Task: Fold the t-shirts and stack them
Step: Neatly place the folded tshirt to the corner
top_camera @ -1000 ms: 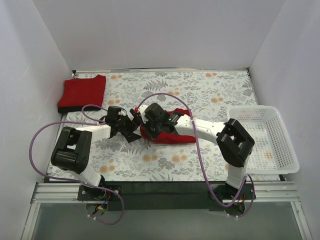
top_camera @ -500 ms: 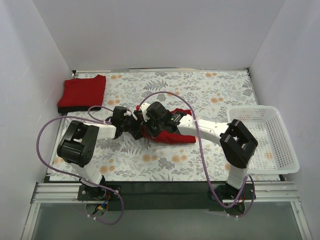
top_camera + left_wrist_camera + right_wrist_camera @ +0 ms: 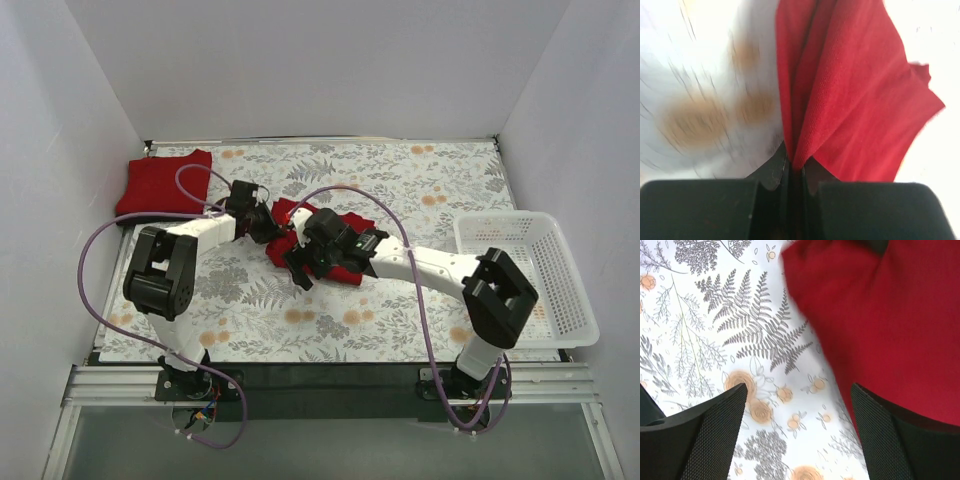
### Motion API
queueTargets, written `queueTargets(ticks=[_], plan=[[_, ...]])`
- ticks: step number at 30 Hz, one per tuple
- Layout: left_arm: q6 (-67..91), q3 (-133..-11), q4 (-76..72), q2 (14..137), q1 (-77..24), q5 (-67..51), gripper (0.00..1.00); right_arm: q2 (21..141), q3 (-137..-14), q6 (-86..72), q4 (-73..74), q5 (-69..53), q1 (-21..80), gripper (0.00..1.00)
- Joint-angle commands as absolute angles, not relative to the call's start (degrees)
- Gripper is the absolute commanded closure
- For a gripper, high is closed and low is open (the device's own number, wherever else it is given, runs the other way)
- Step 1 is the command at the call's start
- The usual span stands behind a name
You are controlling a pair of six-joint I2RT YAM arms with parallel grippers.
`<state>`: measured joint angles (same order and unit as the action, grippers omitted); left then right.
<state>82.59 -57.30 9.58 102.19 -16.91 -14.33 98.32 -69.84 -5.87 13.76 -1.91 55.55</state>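
Folded shirt (image 3: 165, 186) left, t-shirt (image 3: 285, 213) centre, basket (image 3: 505, 218) right

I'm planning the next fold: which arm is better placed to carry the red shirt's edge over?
Probably left. The left gripper is shut on a pinched fold of the red shirt, while the right gripper is open above its edge, gripping nothing.

Left pincer (image 3: 794, 167) tight, right pincer (image 3: 799, 390) agape.

Two red t-shirts (image 3: 165, 185) (image 3: 285, 212), one basket (image 3: 545, 280)
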Motion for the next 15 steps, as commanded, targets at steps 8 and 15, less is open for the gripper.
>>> queueTargets(ticks=[8, 15], plan=[[53.5, -85.3, 30.9, 109.7, -11.1, 10.0, 1.0, 83.1, -61.1, -7.9, 17.0, 3.5, 55.5, 0.21], [38.2, -98.1, 31.6, 114.8, -8.5, 23.0, 1.0, 81.0, -59.5, -9.1, 20.6, 3.3, 55.4, 0.21]])
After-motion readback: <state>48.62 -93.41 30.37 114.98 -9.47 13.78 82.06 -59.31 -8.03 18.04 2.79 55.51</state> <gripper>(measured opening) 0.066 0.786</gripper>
